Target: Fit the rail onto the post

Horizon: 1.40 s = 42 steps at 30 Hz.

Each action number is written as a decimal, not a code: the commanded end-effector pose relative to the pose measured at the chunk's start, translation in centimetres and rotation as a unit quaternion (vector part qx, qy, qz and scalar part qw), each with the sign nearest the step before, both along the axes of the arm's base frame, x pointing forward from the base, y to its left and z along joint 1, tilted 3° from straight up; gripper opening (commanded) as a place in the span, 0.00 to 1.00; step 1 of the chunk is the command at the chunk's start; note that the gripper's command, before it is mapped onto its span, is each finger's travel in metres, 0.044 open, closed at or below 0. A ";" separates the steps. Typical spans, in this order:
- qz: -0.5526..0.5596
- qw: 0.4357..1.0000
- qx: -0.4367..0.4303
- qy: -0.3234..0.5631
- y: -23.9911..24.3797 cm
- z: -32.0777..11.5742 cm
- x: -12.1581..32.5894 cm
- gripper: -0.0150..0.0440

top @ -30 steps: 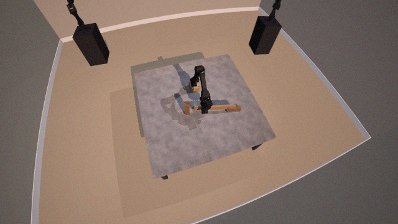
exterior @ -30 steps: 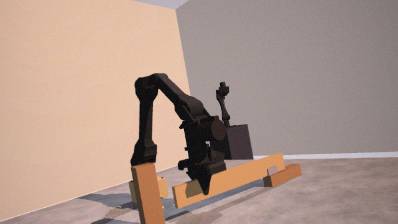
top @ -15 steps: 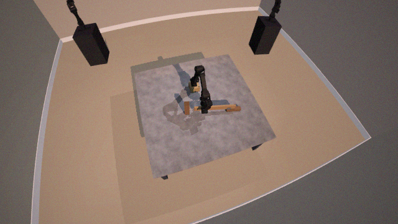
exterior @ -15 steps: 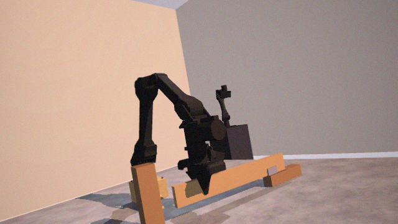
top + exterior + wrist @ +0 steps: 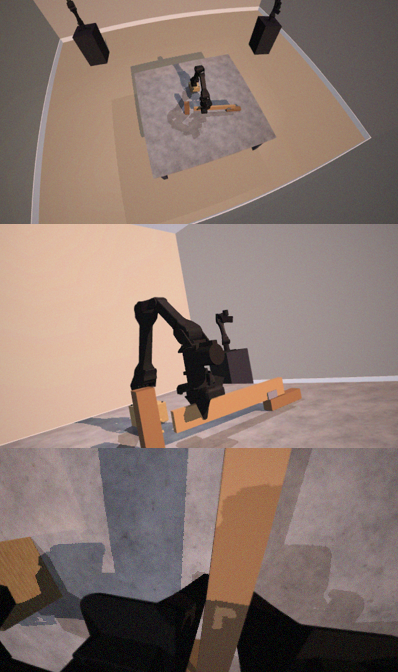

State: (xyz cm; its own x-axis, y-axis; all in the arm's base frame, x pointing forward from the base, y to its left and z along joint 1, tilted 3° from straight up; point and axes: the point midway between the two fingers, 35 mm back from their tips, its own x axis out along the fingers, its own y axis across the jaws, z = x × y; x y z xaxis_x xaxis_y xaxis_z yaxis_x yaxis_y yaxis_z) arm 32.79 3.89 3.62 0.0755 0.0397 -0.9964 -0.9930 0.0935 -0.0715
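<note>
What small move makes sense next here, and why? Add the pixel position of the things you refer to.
Probably ease the rail (image 5: 221, 107) (image 5: 239, 396) (image 5: 252, 538) toward the post (image 5: 186, 107) (image 5: 149, 417), keeping it aligned with the pegs: the claw (image 5: 204, 111) (image 5: 204, 417) (image 5: 219, 581) grips it near its near end, which stands short of the post, a gap between them.

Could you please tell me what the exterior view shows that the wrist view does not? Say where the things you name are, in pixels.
Only the exterior view shows the wooden post (image 5: 186, 107) (image 5: 149, 417), and the footboard block (image 5: 237, 108) (image 5: 284, 399) at the rail's far end. Only the wrist view shows the hand's (image 5: 204, 111) (image 5: 204, 417) (image 5: 225, 598) fingers on both sides of the rail. Both show the rail (image 5: 219, 107) (image 5: 239, 398) (image 5: 247, 533) and the hand.
</note>
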 end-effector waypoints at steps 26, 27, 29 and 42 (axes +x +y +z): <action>0.001 1.000 -0.001 -0.001 -1.1 0.1 0.0 0.25; 0.001 1.000 -0.001 -0.001 -1.1 0.1 0.0 0.25; 0.001 1.000 -0.001 -0.001 -1.2 0.1 0.0 0.25; 0.001 1.000 -0.001 -0.001 -1.6 0.1 -0.1 0.25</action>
